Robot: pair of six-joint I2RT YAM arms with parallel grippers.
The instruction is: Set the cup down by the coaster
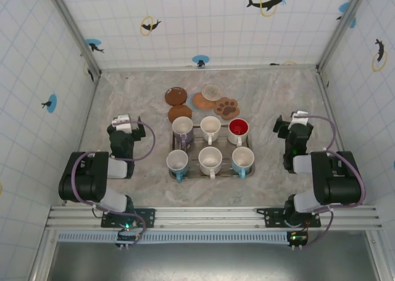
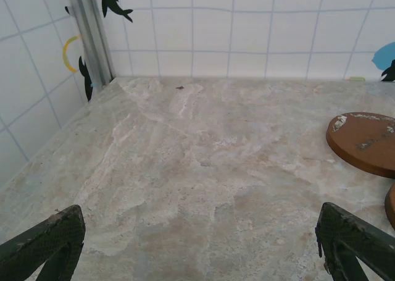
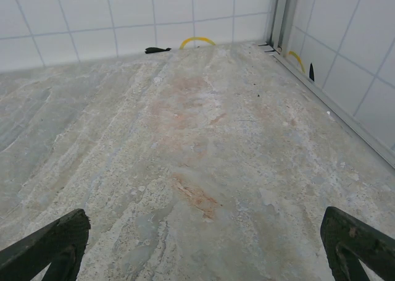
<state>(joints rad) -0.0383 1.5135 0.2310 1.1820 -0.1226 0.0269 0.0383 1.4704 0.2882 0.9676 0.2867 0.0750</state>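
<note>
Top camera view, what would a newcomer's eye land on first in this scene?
Six ceramic mugs stand in two rows of three on a metal tray at the centre of the marbled table; the back-right mug with the glossy red inside stands out most. Just behind the tray lies a cluster of brown coasters, one a paw-shaped coaster. Black arms flank the tray, the left gripper and right gripper both open.

Six cups (image 1: 210, 159) in tray (image 1: 195, 146) on table (image 1: 136, 102), coasters (image 1: 177, 96) just behind tray
</note>
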